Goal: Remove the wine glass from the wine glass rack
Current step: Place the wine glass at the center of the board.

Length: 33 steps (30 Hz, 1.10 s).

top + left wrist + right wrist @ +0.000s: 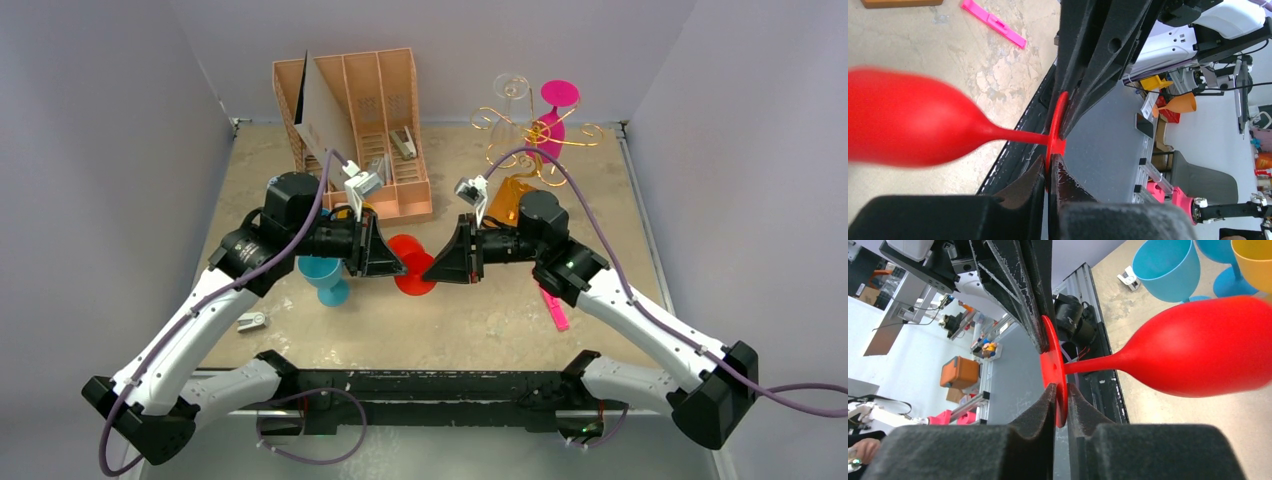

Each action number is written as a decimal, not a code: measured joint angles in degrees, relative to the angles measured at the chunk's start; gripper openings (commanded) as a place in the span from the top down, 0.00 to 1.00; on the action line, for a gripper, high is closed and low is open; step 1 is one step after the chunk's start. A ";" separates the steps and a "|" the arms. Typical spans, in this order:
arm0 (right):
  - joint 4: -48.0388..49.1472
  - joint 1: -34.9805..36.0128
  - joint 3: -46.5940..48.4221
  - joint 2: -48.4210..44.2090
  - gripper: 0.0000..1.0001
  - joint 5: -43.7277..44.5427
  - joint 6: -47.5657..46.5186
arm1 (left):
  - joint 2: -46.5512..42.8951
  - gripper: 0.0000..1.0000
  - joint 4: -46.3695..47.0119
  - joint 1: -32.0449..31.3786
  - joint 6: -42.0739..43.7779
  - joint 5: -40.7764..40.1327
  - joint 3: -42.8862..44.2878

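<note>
Red glass [412, 272] hangs upside down in the air over the middle of the surface [480, 320], well apart from the rack [540, 135], where a magenta glass [555, 110] hangs. Left pincer [1048, 167] is clamped on the rim of its foot [1058, 125]; right pincer [1061, 400] pinches the opposite rim. Two grips on one thin disc suggest a hand-over, the flat foot giving both pincers purchase while the bowl juts free.
</note>
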 measured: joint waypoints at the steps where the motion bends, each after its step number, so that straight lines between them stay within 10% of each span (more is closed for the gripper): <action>1: 0.00 -0.02 0.00 0.26 0.74 -0.24 0.33 | 0.00 1.00 0.02 0.00 -0.02 0.13 0.00; 20: 3.65 0.11 0.31 3.58 0.65 -5.03 7.50 | -1.20 1.00 4.20 -1.64 -0.07 -0.55 -0.98; 29: 2.80 0.26 1.33 4.11 0.99 -5.38 8.33 | -1.88 1.00 4.15 -1.68 0.11 -2.10 -0.98; 33: 3.04 0.37 1.33 4.00 1.00 -5.35 8.44 | -1.97 0.98 4.15 -1.68 0.24 -2.14 -0.98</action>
